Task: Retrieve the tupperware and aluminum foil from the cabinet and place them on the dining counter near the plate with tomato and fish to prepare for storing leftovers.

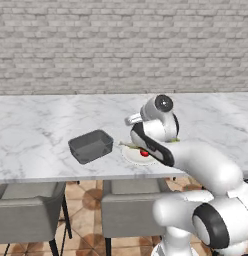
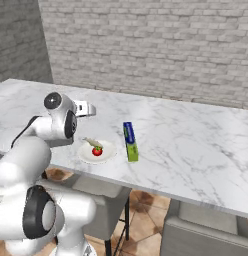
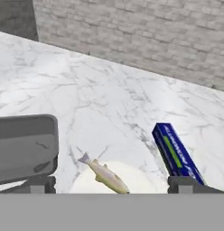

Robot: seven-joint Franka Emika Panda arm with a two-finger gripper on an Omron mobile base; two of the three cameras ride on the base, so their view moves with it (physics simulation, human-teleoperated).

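Tupperware [image 1: 90, 146] left of plate [image 2: 97, 152]; aluminum foil [image 2: 129, 141] right; chairs [image 1: 128, 214] below

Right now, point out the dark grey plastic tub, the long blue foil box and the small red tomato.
dark grey plastic tub [image 1: 90, 146], left base view, its hollow inside.
long blue foil box [image 2: 129, 141], right base view, middle of its top face.
small red tomato [image 2: 97, 150], right base view, its centre.

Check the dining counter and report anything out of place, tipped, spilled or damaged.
Nothing stands out. The tupperware sits upright on the dining counter, left of the plate. The tomato and fish lie on the plate. The aluminum foil lies flat to its right. No spills or damage visible.
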